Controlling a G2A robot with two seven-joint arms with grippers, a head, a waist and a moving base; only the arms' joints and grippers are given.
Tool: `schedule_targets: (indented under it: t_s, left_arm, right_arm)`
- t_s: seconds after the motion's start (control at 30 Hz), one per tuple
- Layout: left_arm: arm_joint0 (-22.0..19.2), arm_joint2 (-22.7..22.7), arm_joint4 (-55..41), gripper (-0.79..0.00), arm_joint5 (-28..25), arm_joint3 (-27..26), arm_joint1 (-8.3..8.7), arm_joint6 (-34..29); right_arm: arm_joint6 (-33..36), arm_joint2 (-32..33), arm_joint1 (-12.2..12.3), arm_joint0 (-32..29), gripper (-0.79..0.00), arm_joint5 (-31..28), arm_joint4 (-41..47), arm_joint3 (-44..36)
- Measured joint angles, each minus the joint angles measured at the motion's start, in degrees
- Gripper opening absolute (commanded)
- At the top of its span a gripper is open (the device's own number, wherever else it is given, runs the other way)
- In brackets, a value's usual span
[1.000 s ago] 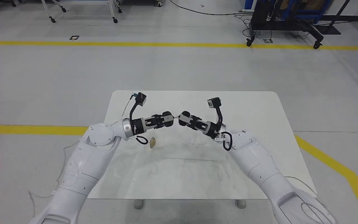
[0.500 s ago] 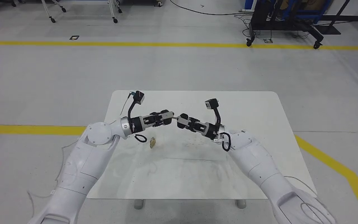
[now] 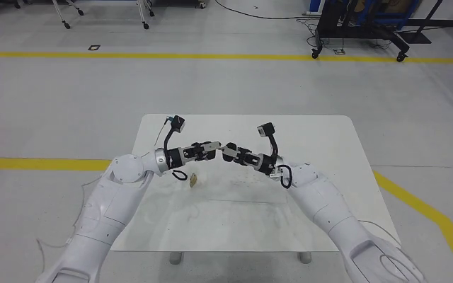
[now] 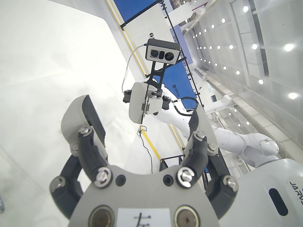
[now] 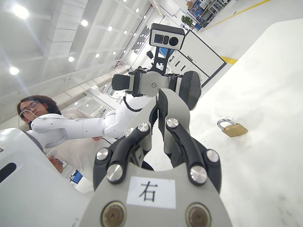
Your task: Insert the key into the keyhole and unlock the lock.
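A brass padlock [image 3: 192, 182] with a silver shackle lies flat on the white table [image 3: 318, 141], just in front of my left forearm; the right wrist view also shows the padlock [image 5: 233, 128]. My left gripper [image 3: 214, 148] hovers above the table's middle, open, its fingers [image 4: 92, 119] spread wide. Facing it tip to tip is my right gripper [image 3: 226, 150], shut, with its pads [image 5: 163, 109] pressed together. A small key is visible between them. In the left wrist view the right gripper [image 4: 143, 109] sits end-on between my left fingers.
A small silver metal piece [image 4: 1, 207] shows at the edge of the left wrist view, on the table by my wrist. Bare tabletop spreads to the right and towards the front edge.
The two grippers have drawn slightly closer, the right one edging towards the left. The padlock has stayed where it was.
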Motion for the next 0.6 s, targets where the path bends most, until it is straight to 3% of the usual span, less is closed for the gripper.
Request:
schedule_targets:
  t_s: [0.03,0.57,0.6]
  left_arm:
    - [-0.06,0.04,0.03,-0.785,-0.06,0.07,-0.01,0.0]
    - [-0.51,0.53,0.14,-0.785,-0.97,0.84,-0.2,0.26]
    - [-0.56,0.6,0.13,-0.785,-0.95,0.88,-0.22,0.22]
  right_arm:
    - [0.12,-0.04,-0.03,0.07,-0.785,0.06,0.15,0.1]
    - [1.03,-0.38,-0.52,0.74,-0.785,-0.07,1.67,1.86]
    - [1.06,-0.36,-0.54,0.74,-0.708,-0.15,1.78,1.91]
